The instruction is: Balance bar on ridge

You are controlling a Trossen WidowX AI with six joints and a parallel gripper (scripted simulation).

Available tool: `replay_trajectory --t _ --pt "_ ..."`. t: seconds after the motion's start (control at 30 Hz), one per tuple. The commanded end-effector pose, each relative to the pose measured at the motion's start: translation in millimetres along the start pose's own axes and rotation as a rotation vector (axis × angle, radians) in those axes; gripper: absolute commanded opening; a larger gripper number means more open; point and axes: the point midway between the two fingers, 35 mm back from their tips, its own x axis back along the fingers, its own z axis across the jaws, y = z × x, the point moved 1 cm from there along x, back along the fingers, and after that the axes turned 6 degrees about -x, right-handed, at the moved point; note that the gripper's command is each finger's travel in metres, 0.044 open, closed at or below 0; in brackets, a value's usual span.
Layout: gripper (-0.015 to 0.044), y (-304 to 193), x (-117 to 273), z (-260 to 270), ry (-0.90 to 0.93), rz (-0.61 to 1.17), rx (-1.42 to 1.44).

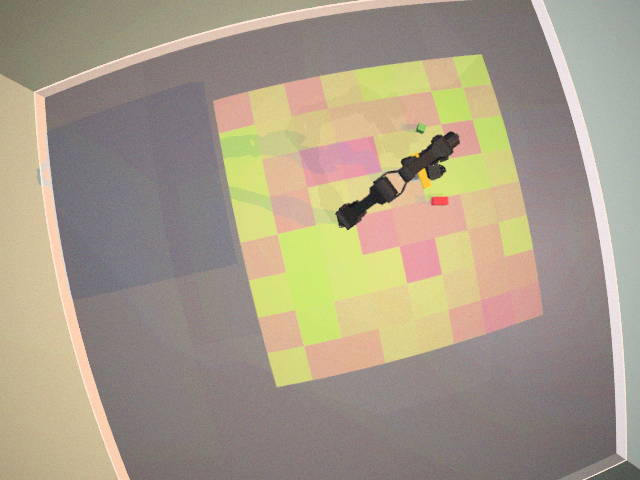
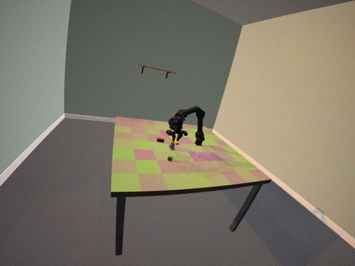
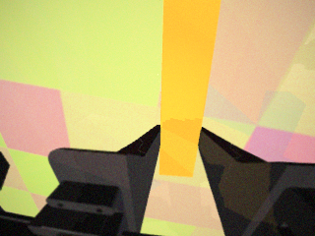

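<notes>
The yellow bar [image 1: 424, 179] [image 2: 176, 142] [image 3: 185, 59] is held off the table. My gripper [image 2: 175, 140] [image 3: 178, 130] is shut on it, with one finger on each long side, near the bar's end in the wrist view. The fingertips are hidden under the arm in the top view. The grey-blue ridge [image 2: 172, 147] stands on the table just below the bar in the exterior view. I cannot tell whether the bar touches its top or is exactly level. The ridge is mostly hidden by the arm in the top view and cannot be made out in the wrist view.
A red block [image 1: 439, 200] [image 2: 160, 139] lies near one end of the bar. A small green cube [image 1: 421, 128] [image 2: 170, 158] lies on the other side of the ridge. Both sit on the patchwork-coloured table [image 1: 361, 268] [image 2: 148, 172].
</notes>
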Motion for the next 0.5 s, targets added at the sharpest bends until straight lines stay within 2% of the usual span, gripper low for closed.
replay_trajectory --t 0.0,0.47 --pt "0.0 0.3 -0.7 0.4 0.001 -0.001 -0.004" --pt "0.0 0.3 -2.0 0.4 0.001 -0.001 -0.004"
